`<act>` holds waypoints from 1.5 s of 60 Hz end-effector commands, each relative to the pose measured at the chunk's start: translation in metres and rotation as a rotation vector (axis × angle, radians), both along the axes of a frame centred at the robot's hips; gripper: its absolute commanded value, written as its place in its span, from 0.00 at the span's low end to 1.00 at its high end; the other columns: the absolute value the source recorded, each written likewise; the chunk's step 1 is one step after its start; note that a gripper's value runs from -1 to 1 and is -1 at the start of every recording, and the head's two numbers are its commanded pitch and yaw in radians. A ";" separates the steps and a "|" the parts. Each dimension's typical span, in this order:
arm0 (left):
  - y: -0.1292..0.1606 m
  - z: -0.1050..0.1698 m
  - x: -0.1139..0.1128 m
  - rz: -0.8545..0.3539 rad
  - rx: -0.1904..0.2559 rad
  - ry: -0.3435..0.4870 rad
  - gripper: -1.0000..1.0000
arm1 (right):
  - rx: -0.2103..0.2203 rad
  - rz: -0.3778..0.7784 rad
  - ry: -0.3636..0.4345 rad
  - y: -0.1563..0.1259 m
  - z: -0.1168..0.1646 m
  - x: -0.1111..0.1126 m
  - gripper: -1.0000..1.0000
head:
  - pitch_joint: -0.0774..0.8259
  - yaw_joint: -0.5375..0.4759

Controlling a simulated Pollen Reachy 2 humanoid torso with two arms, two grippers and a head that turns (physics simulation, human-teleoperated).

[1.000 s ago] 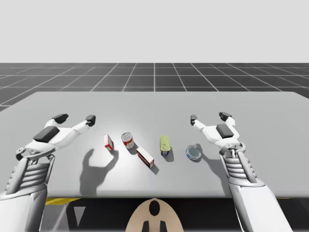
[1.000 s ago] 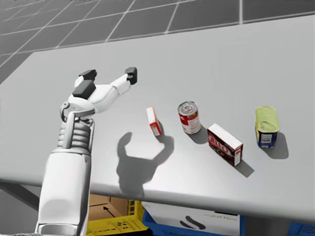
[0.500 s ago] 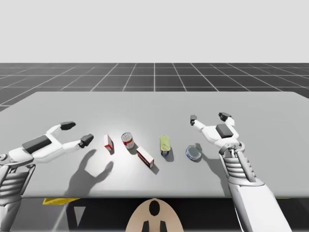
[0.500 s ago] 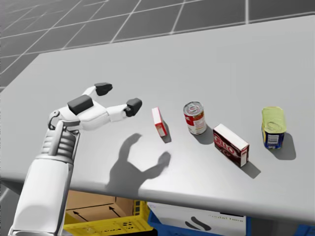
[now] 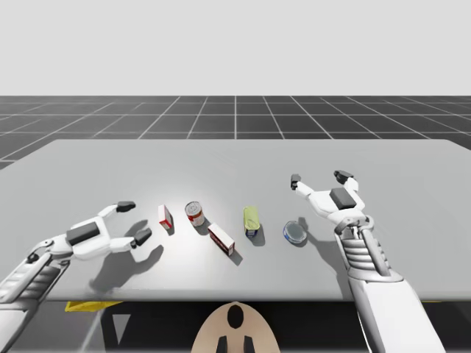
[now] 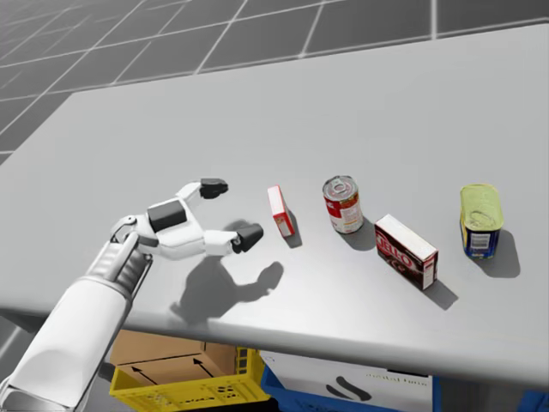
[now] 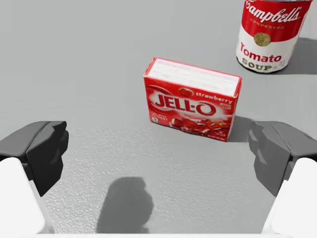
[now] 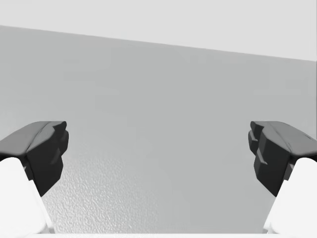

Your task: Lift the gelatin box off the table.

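Robot's left arm has dropped and swung in toward the red-and-white can (image 5: 194, 214). Left gripper (image 5: 134, 220): 2 fingers spread wide, nothing held. Red gelatin box (image 5: 165, 216) stands on edge on the table (image 5: 235, 158), just beside the can, between it and that gripper, untouched. Right gripper (image 5: 319, 177), well apart from the can: fingers spread, empty.

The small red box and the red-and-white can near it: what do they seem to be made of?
Small red box: probably printed cardboard, matte; sharp edges, flat faces, no glare. Red-and-white can: likely metal under a paper-like label; the head view shows a grey ringed lid.
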State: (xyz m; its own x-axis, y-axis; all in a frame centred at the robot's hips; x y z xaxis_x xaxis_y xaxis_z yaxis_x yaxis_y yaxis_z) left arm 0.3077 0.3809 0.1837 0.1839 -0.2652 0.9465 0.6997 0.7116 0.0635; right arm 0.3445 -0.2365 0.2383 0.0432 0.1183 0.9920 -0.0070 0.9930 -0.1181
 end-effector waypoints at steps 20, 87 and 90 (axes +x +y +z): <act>-0.023 -0.016 0.034 -0.182 -0.006 0.125 0.00 | 0.004 0.000 -0.003 -0.002 0.001 0.000 0.00 | 0.82 0.91; -0.042 -0.029 0.045 -0.258 0.042 0.119 1.00 | 0.015 -0.004 -0.005 -0.004 0.002 -0.001 0.00 | 0.56 0.92; -0.042 -0.029 0.045 -0.256 0.044 0.120 1.00 | 0.017 -0.003 -0.005 -0.004 0.003 -0.001 0.00 | 0.52 0.93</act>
